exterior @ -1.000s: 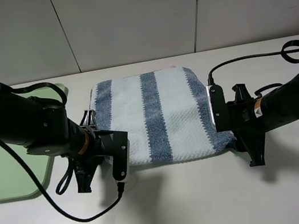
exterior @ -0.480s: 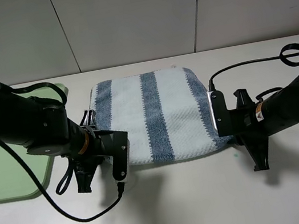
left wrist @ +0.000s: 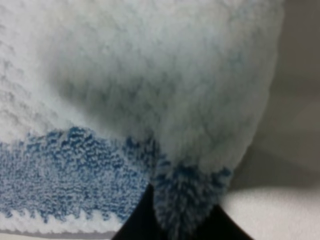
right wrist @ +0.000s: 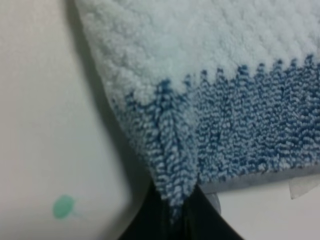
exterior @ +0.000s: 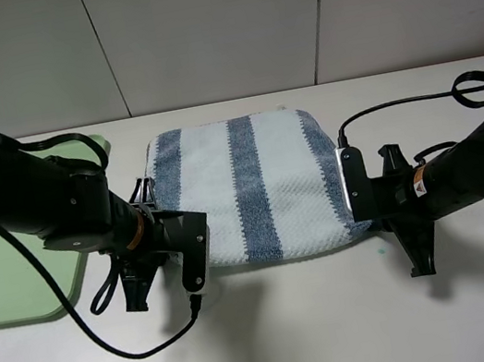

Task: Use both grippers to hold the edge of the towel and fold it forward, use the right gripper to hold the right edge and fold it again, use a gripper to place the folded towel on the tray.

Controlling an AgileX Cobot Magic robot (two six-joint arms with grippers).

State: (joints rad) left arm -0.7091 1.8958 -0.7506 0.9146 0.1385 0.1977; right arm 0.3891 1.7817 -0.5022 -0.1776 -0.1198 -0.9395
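Your right gripper (right wrist: 176, 202) has shifted slightly toward the near side of the table (exterior: 298, 340) over the last second and drawn its jaws together. They now pinch a small fold of blue-grey pile at the near right corner of the towel (exterior: 253, 188), with no gap between the black fingers (right wrist: 150, 215). Your left arm has not moved. The left gripper (left wrist: 175, 222) is likewise clamped closed on a tuft of blue-grey pile at the near left corner, and the white cloth bunches just above it. From the high camera you see the towel lying flat on the white table between the two arms, its white and blue-grey stripes running away from you and its near edge a little uneven where the corners are gripped. The tray (exterior: 6, 279) sits at the left side of the table, apart from the towel and partly hidden behind your left arm. A small green dot (right wrist: 63, 206) marks the tabletop just beside the right corner.
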